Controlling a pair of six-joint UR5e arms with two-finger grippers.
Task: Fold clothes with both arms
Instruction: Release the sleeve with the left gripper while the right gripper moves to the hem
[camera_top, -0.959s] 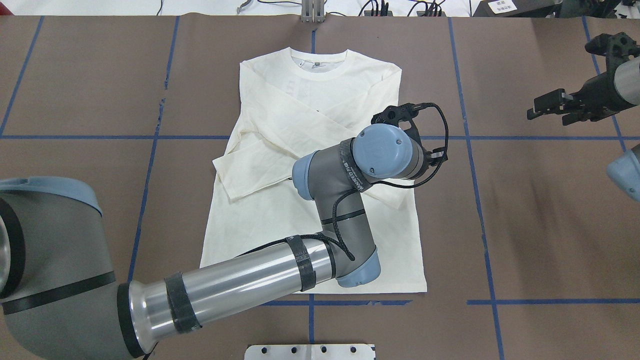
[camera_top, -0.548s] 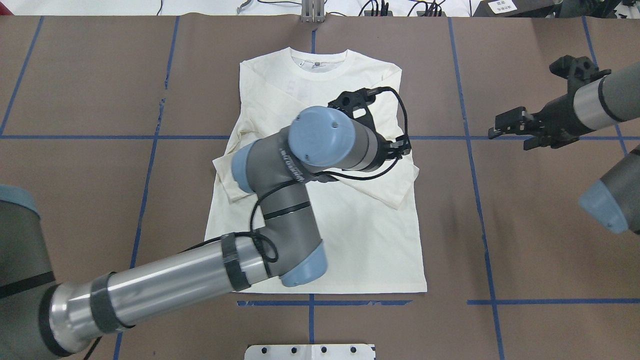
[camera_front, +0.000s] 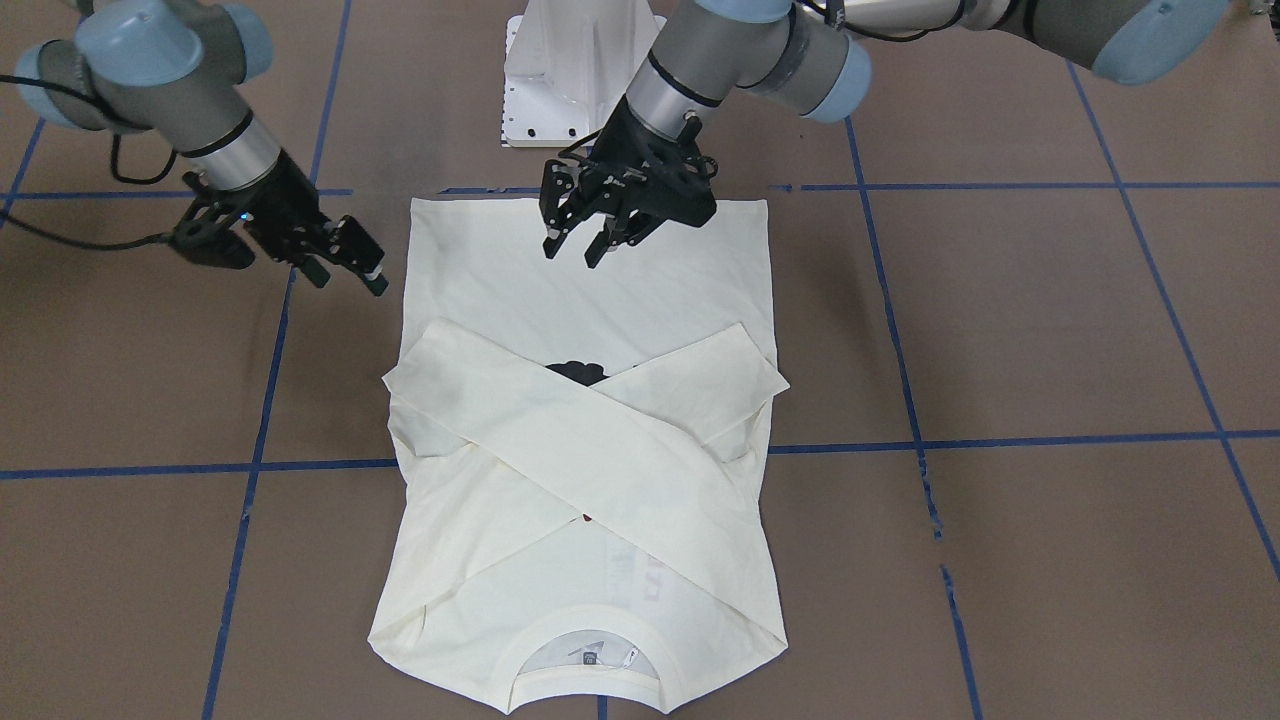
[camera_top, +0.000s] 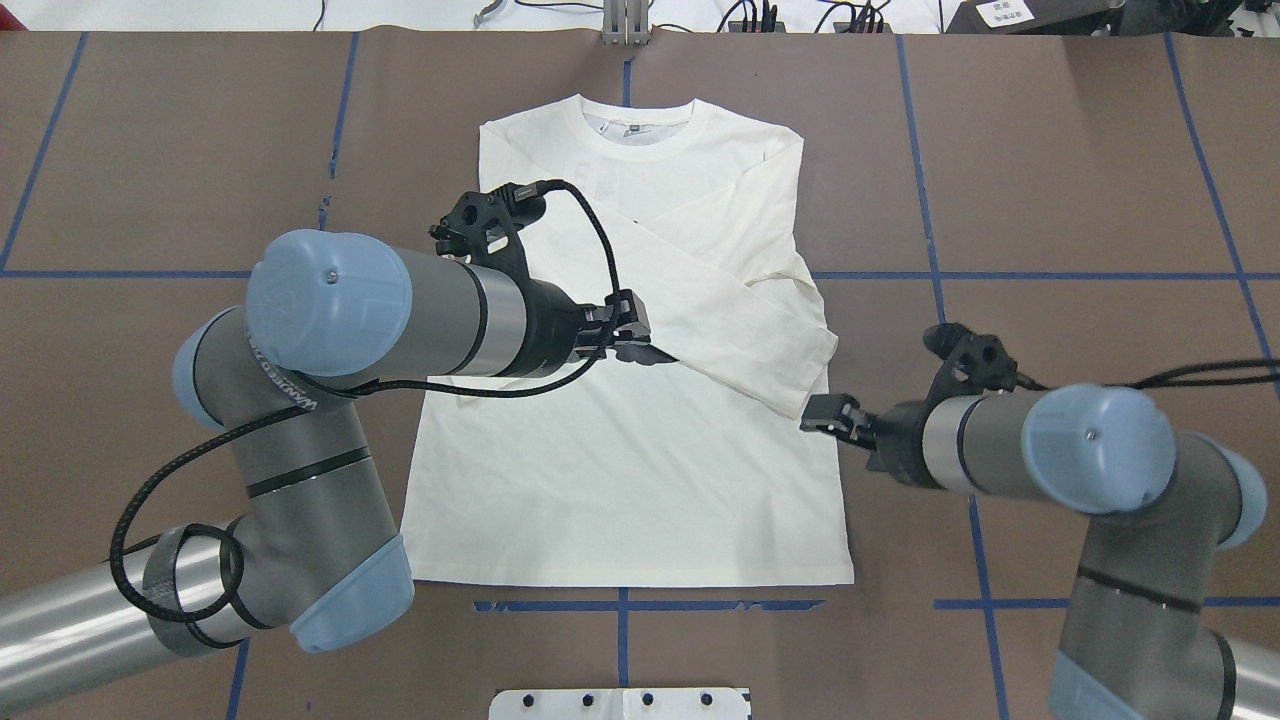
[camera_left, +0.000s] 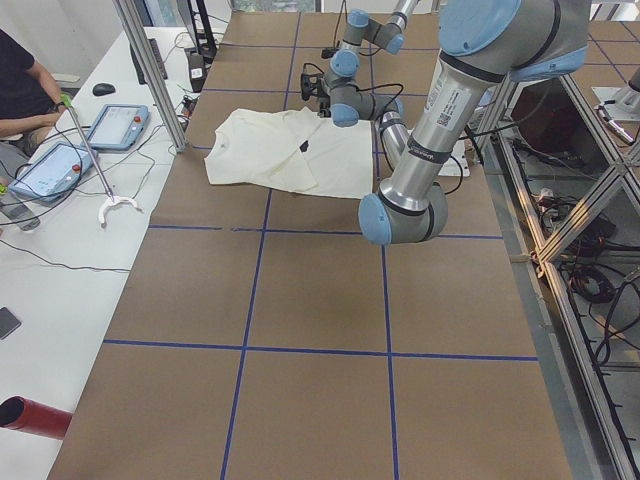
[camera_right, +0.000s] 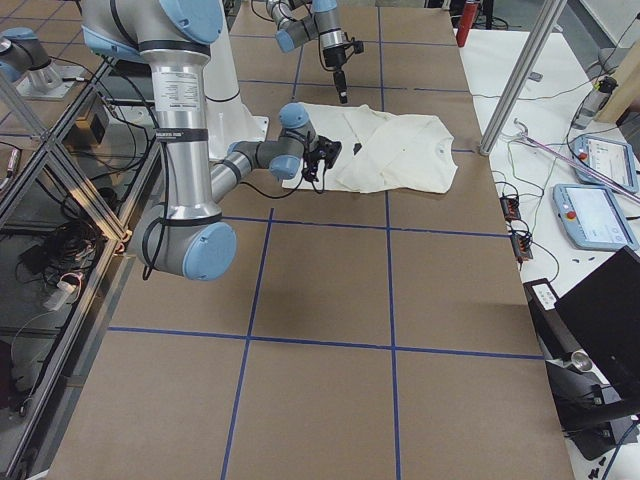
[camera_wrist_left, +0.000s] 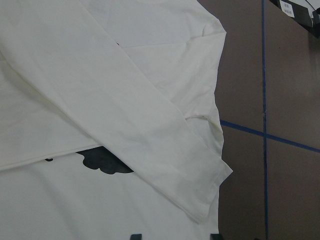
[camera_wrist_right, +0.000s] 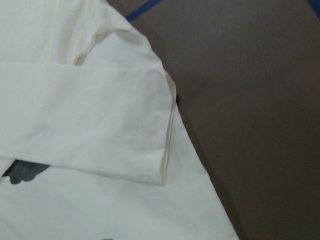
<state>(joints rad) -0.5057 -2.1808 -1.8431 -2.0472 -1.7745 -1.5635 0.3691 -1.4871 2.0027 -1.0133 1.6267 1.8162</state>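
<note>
The cream-white shirt (camera_front: 600, 290) lies flat on the brown table, collar away from the robot, with both long sleeves crossed over its front. A bit of the black cat print (camera_front: 575, 373) shows between the sleeves, and also in the left wrist view (camera_wrist_left: 102, 162). My left gripper (camera_front: 572, 250) is open and empty, hovering above the shirt's middle (camera_top: 645, 348). My right gripper (camera_front: 350, 280) is open and empty at the shirt's right edge (camera_top: 812, 413), just beside the folded sleeve's cuff (camera_wrist_right: 160, 150).
The white pedestal base (camera_front: 575, 70) stands at the robot's edge of the table. Blue tape lines (camera_top: 940, 275) grid the brown table. A metal post (camera_top: 625, 25) stands at the far edge. An operators' bench with tablets (camera_right: 590, 210) lies beyond.
My left arm swung back and left, its gripper going from the shirt's right side to its middle. My right arm came in from the far right to the shirt's right edge.
</note>
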